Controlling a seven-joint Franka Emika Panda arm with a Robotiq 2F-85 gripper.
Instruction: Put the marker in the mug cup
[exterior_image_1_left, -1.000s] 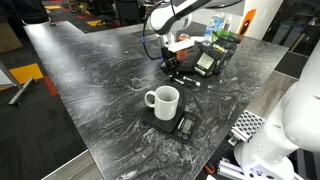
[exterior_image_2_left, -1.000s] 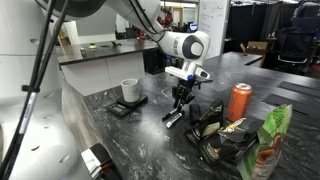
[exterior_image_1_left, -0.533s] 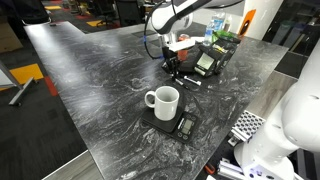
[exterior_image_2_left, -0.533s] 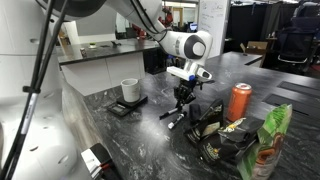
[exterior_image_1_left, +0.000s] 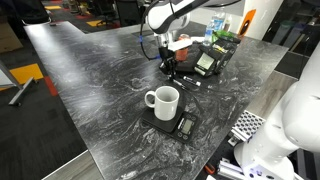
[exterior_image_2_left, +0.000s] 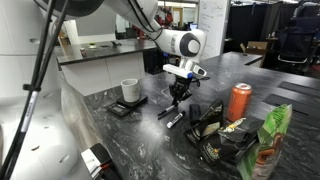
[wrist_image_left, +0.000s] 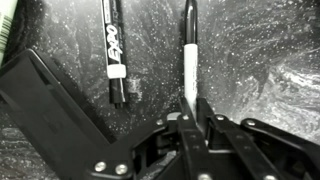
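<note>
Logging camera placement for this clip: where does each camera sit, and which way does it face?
Exterior view: high, beyond the table's near corner, looking down across the table at the mug; arm at the far side.
Exterior view: lower, beside the table, looking past the can toward the mug; arm and gripper show mid-frame.
Wrist view: looks down past the gripper at the marker it grips.
Shared: both exterior views show mug and arm.

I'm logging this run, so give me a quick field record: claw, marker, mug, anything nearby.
claw: shut on the marker
marker: gripped, pointing ahead of the claw
second pen: lying on the table beside it, untouched
mug: upright on a dark pad, apart from the claw, no marker inside
orange can: upright beside snack bags
</note>
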